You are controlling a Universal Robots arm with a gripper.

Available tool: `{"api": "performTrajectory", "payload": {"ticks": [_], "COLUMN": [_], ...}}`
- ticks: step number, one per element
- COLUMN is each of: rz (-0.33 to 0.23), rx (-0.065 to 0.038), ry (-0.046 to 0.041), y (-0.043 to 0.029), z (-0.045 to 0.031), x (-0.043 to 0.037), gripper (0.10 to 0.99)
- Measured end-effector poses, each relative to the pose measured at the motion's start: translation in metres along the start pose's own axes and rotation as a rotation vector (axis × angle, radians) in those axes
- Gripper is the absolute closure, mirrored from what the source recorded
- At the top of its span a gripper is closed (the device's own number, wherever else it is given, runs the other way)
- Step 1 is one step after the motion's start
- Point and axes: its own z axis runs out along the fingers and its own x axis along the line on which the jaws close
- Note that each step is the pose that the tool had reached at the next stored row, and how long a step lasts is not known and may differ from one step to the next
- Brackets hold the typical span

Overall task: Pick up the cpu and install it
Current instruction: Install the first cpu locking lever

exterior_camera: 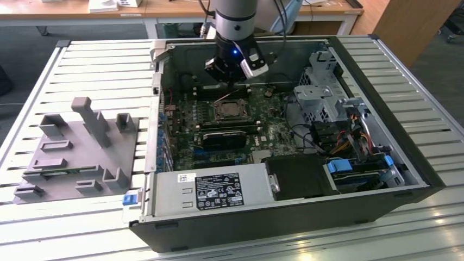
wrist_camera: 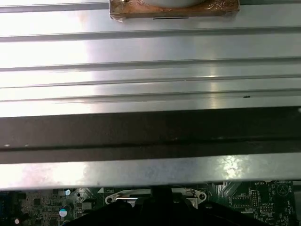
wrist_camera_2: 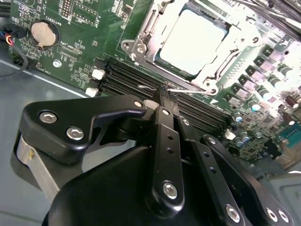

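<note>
The gripper (wrist_camera_2: 164, 96) has its two black fingers pressed together with nothing between them; in the second wrist view the joined tips sit at frame centre, just over the dark memory slots (wrist_camera_2: 141, 77) and beside the thin metal lever (wrist_camera_2: 183, 90) of the socket. In the exterior view the gripper (exterior_camera: 230, 81) hangs in the upper middle of the frame, inside the open computer case (exterior_camera: 406, 163), above the far edge of the CPU socket.

The cpu (wrist_camera_2: 190, 40) lies flat in the socket frame (wrist_camera_2: 141, 47), its pale silvery top plate glaring bright, in the upper middle of the second wrist view. In the exterior view it (exterior_camera: 227, 111) shows as a small square near the frame centre, just below the gripper, apart from the fingers.

Around it spreads the green motherboard (wrist_camera_2: 75, 28), with a round coin battery (wrist_camera_2: 42, 33) at the upper left of the second wrist view. In the exterior view a black card (exterior_camera: 228, 137) lies just below the socket, a grey power supply (exterior_camera: 210, 190) fills the lower part of the case, and a grey parts fixture (exterior_camera: 76, 152) stands on the slatted table (exterior_camera: 94, 70) at the left.
</note>
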Motion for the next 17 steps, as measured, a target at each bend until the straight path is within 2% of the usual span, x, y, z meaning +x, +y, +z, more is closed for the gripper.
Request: {"api": "performTrajectory", "payload": {"ticks": [17], "rz": [0.0], "rx": [0.0], "ry": [0.0], "y": [-0.0013], "z": [0.0172], "x": [-0.0098], "gripper": [0.98]}}
